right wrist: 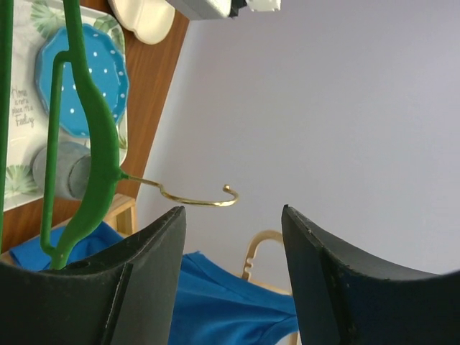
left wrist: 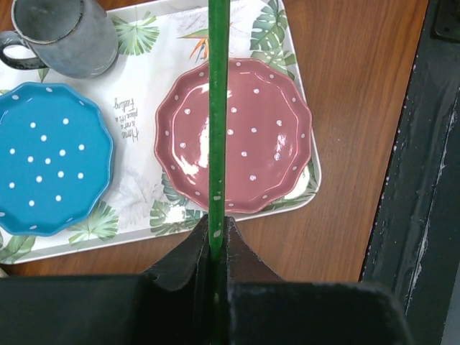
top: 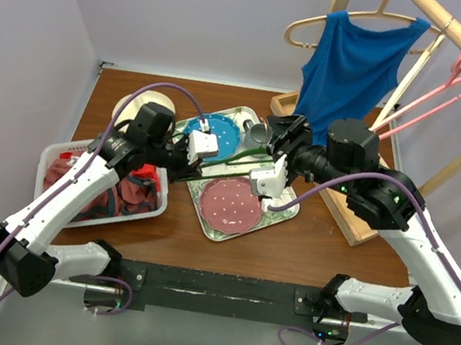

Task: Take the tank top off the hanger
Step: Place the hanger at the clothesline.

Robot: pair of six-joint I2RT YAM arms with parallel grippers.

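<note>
- One tank top point(top: 353, 65) hangs on the cream hanger point(top: 310, 19), upper right of the top view; removal not begun.
- Left pincer point(left wrist: 214, 231): clamped on a green hanger point(left wrist: 218, 108).
- Right pincer point(right wrist: 232, 215): apart, empty.
- Next: right pincer likely must grasp the green hanger.

A robot lab booth (plain pale walls point(top: 201, 14) on three sides) enclosing a wooden table point(top: 323, 246)

Blue plate point(left wrist: 50, 158), pink plate point(left wrist: 266, 136), mug point(left wrist: 68, 32) on tray point(left wrist: 136, 115)
</note>
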